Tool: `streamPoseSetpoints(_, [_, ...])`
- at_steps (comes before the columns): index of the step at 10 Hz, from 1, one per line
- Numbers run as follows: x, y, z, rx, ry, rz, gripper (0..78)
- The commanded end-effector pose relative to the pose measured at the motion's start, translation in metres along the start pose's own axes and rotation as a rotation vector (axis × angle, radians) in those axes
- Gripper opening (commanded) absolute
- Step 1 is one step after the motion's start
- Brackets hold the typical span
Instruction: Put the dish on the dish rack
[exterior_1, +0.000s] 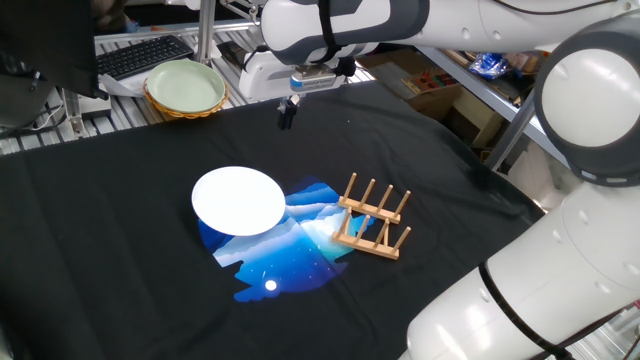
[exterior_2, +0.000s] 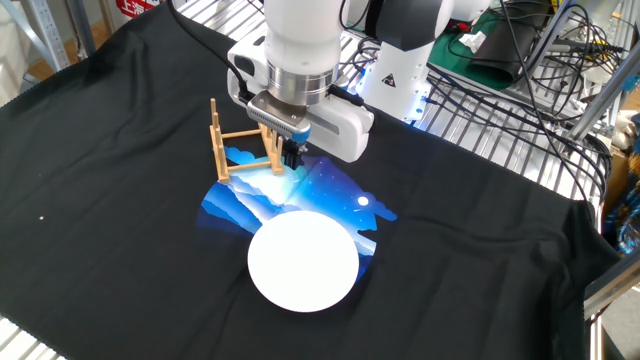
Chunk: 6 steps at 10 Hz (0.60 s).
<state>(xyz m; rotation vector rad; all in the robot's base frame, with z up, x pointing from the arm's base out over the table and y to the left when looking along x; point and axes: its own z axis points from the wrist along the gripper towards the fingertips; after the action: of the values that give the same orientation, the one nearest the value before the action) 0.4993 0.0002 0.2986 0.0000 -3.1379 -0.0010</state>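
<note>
The white round dish (exterior_1: 239, 200) lies flat on the black cloth, partly over a blue print; it also shows in the other fixed view (exterior_2: 303, 260). The wooden dish rack (exterior_1: 372, 217) stands upright to the right of the dish, and its pegs are empty; in the other fixed view the dish rack (exterior_2: 243, 145) is partly behind the arm. My gripper (exterior_1: 288, 114) hangs in the air above the cloth, beyond the dish and apart from it. Its fingers are together and hold nothing. In the other fixed view the gripper (exterior_2: 293, 155) is just right of the rack, beyond the dish.
A pale green bowl with a woven rim (exterior_1: 186, 86) sits at the far edge of the table, next to a keyboard (exterior_1: 145, 55). The blue print (exterior_1: 285, 252) is flat on the cloth. Wire shelving and cables (exterior_2: 520, 60) lie beyond the table.
</note>
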Motion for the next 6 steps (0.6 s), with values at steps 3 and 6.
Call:
streamPoseSetpoints(3, [0.0000, 0.0000, 0.0000, -0.037, 0.089, 0.168, 0.0])
streamPoseSetpoints(6, [-0.0001, 0.0001, -0.0003, -0.041, 0.092, 0.169, 0.0])
